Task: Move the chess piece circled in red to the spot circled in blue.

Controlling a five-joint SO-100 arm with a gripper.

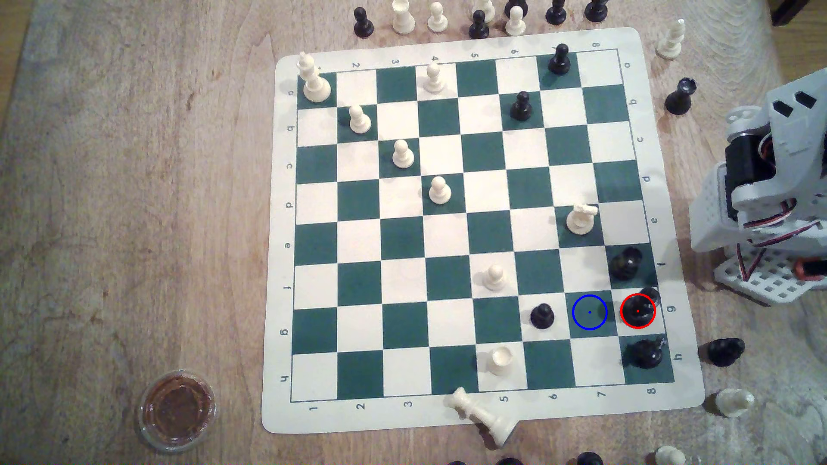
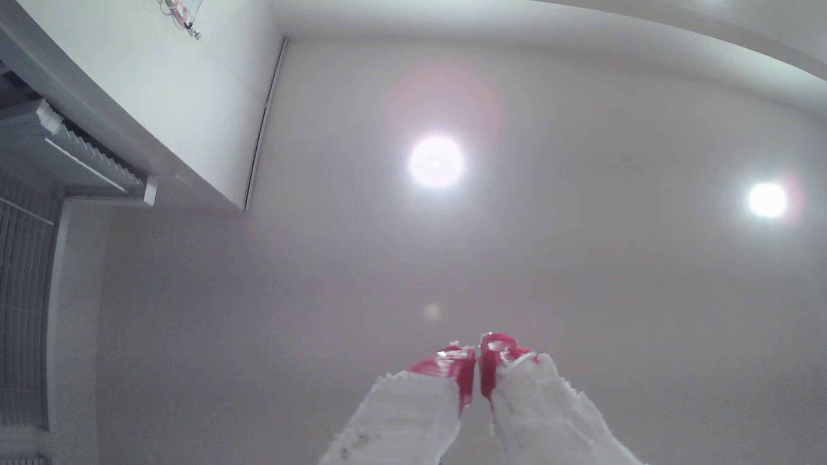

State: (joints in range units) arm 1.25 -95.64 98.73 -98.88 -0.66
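Chess piece [image 1: 637,311] on red-ringed cream square, just beside the spot [image 1: 590,312].

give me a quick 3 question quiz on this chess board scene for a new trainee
1. True or false: the circled black chess piece already stands on the blue-ringed spot.
2. In the exterior view, what sits on the square just left of the spot? A) a white pawn B) a black pawn C) nothing
3. In the wrist view, how do the red-tipped jaws of the gripper stand, and what do they hold?

Key
1. False: it is on the cream square to the exterior view's right of the spot.
2. B.
3. Closed together, with nothing between them, pointed at a ceiling with lights.
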